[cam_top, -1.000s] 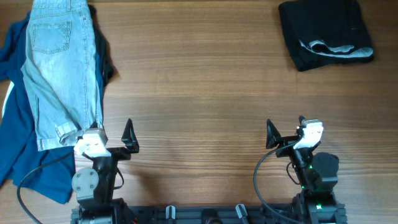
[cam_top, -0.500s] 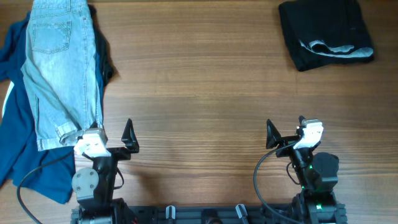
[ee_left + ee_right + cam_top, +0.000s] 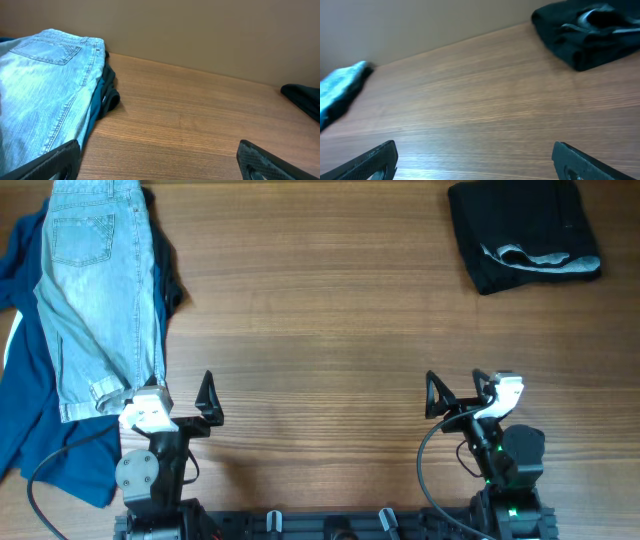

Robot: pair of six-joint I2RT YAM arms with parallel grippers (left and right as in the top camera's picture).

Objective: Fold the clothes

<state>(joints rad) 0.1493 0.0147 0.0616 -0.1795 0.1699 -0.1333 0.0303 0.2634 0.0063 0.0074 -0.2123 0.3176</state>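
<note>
Light blue jeans [image 3: 95,290] lie at the far left on top of a dark blue garment [image 3: 35,430]; both show in the left wrist view, the jeans [image 3: 40,90] over the blue garment [image 3: 100,95]. A folded black garment [image 3: 522,230] sits at the back right and shows in the right wrist view [image 3: 587,35]. My left gripper [image 3: 180,402] is open and empty near the front edge, its left finger beside the jeans' hem. My right gripper [image 3: 460,395] is open and empty at the front right.
The wooden table [image 3: 320,330] spans the view. A plain beige wall [image 3: 200,30] stands behind the far edge. Arm bases and cables sit at the front edge.
The right gripper has shifted very slightly left. The left arm and the clothes have not moved.
</note>
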